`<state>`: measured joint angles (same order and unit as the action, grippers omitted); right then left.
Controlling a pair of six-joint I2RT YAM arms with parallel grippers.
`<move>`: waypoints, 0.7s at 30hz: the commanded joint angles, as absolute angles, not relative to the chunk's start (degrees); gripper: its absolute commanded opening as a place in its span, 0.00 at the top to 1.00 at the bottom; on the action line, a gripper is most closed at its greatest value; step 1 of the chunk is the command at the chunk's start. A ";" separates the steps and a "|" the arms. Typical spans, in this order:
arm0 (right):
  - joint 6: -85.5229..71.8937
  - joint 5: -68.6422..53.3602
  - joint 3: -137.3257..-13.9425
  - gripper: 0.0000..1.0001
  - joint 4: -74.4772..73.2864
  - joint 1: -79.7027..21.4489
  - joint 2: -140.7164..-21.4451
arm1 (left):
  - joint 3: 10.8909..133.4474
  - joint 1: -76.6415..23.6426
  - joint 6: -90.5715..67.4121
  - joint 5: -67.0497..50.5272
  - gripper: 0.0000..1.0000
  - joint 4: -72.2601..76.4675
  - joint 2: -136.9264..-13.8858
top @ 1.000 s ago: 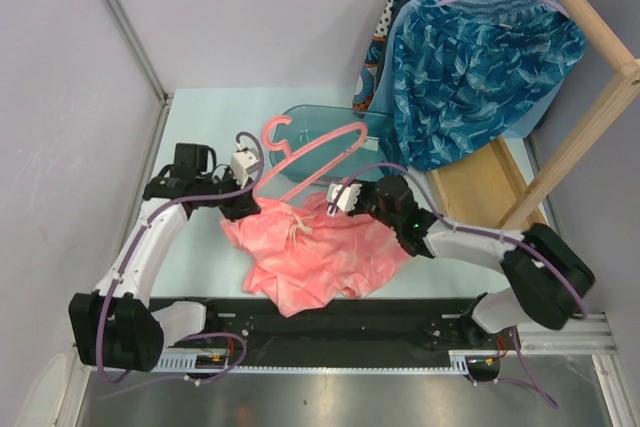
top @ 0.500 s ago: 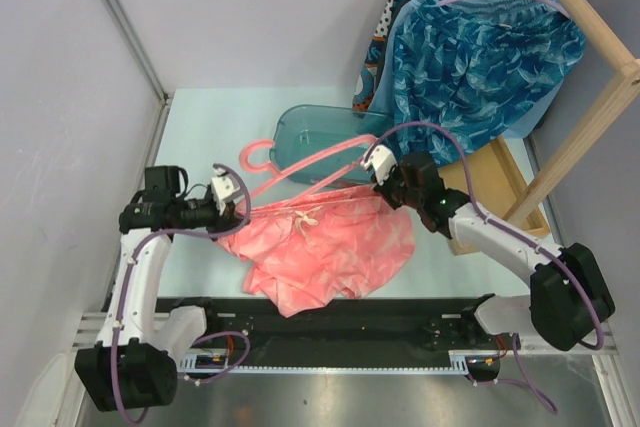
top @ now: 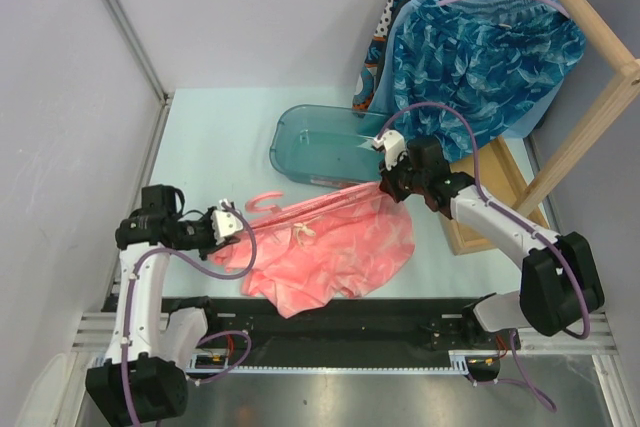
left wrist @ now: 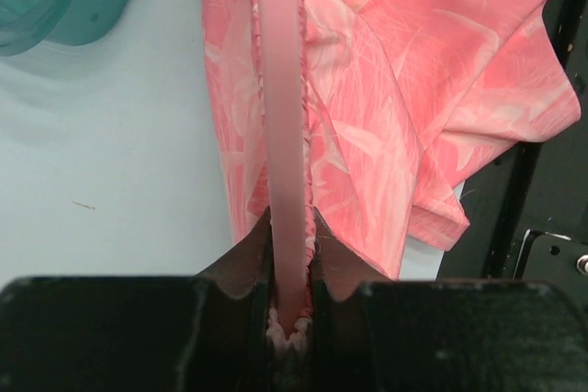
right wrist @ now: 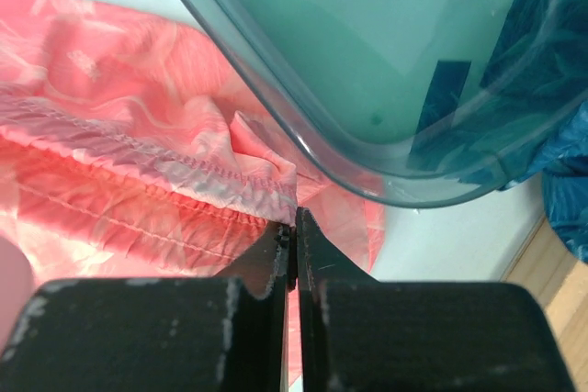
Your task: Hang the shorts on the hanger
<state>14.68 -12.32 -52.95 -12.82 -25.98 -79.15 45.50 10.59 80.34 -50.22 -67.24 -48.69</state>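
The coral-pink shorts [top: 335, 247] lie stretched between my two grippers on the pale table. The bright-pink hanger [top: 263, 199] lies along the waistband, its hook near my left gripper. My left gripper [top: 230, 223] is shut on one end of the hanger bar [left wrist: 279, 117] together with the gathered waistband of the shorts [left wrist: 386, 126]. My right gripper [top: 386, 181] is shut on the far corner of the waistband. In the right wrist view its fingertips [right wrist: 295, 219] pinch the seam of the shorts [right wrist: 138, 181]. The white drawstring [top: 303, 230] shows at mid-waistband.
A teal plastic tub [top: 325, 142] stands just behind the shorts, close to the right gripper; it also shows in the right wrist view [right wrist: 386, 61]. Blue patterned garments [top: 470, 57] hang from a wooden rack [top: 590, 77] at the back right. A black rail [top: 350, 322] runs along the near edge.
My left gripper pulled the hanger end left and toward the near edge. My right gripper moved right and back with the waistband corner. The shorts are now stretched wider.
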 commanded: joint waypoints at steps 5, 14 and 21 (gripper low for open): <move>18.36 0.70 -58.18 1.00 -15.91 -22.41 -75.68 | 48.34 13.01 83.50 -34.20 0.99 -68.55 -55.17; 21.18 4.38 -62.40 1.00 -18.54 -35.30 -71.72 | 54.93 3.97 71.91 -29.00 1.00 -63.02 -59.41; 22.41 8.53 -66.71 0.98 -20.38 -41.39 -73.65 | 57.57 -6.77 62.14 -25.66 1.00 -58.89 -59.33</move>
